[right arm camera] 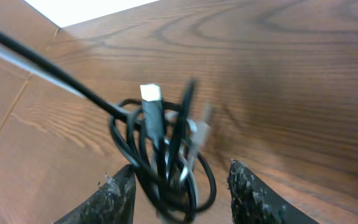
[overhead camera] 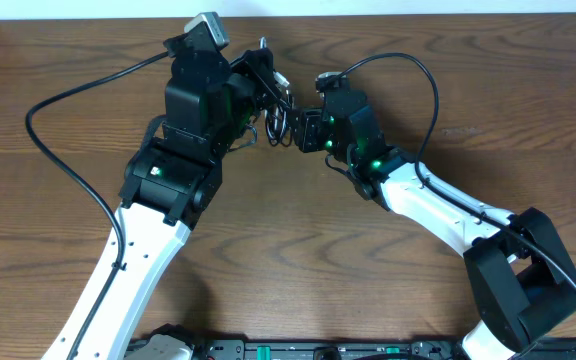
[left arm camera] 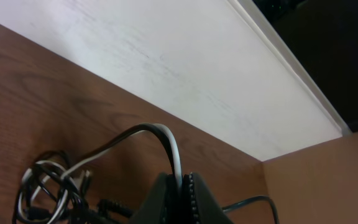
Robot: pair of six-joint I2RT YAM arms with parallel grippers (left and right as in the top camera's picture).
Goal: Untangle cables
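Count: two arms, two grippers. Cables [right arm camera: 163,155]: one white cable [left arm camera: 166,134] and several black ones looped into a single knot. The number of black ones cannot be read from the tangle. One white plug end [right arm camera: 150,93] sticks up out of the bundle.

Left gripper [left arm camera: 184,182]: clenched on the white cable, with a dark strand pinched alongside it. From the jaws the white cable arches up and away, then drops to the loose tangle ahead of the fingers and off to one side. Cannot tell whether the tangle rests on the wood.

Right gripper [right arm camera: 182,174]: jaws apart, nothing clamped. The black loops hang between the two fingers, close against one, with a clear gap to the other. This view is blurred.

Pose: seen from overhead, both arms reach inward and the wrists nearly meet. The tips face each other with the cables strung between them.

Surface: brown wood-grain table [overhead camera: 298,250]. A pale wall [left arm camera: 166,56] stands beyond its far edge.
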